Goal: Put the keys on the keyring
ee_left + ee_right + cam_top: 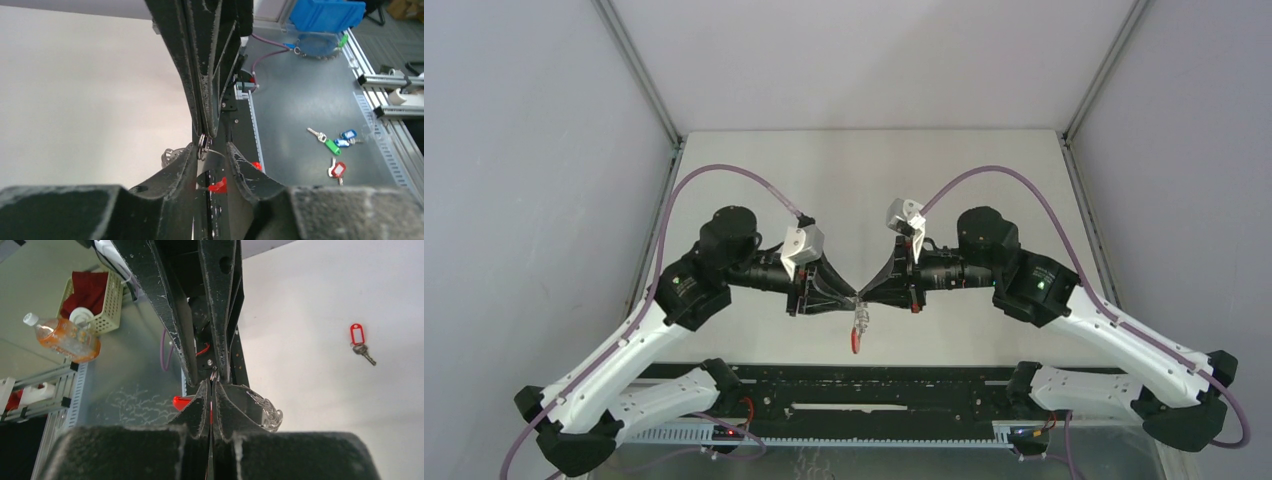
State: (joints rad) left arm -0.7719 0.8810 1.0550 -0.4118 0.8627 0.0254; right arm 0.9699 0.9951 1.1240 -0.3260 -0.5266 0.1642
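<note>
In the top view both grippers meet tip to tip above the table's near middle. My right gripper (pixel 869 296) (pixel 212 385) is shut on the keyring (pixel 858 328), pinching a thin metal ring (pixel 214 374) at its fingertips. The keyring's red arc (pixel 182 401) and its silver loops (pixel 269 413) hang together below the jaws. My left gripper (pixel 849 295) (pixel 211 147) is open, its fingers either side of the hanging keyring (pixel 218 186), and that metal ring (pixel 202 144) lies against its left fingertip. One key with a red tag (pixel 357 336) lies on the white table, apart from both grippers.
A black rail (pixel 874 385) runs along the table's near edge, below the grippers. Off the table, loose keys with green (pixel 331 145), blue (pixel 348 134) and red (pixel 339 169) tags lie on a metal bench, near a blue bin (pixel 327 14). A bottle (pixel 65 337) and basket (pixel 95 300) stand there too.
</note>
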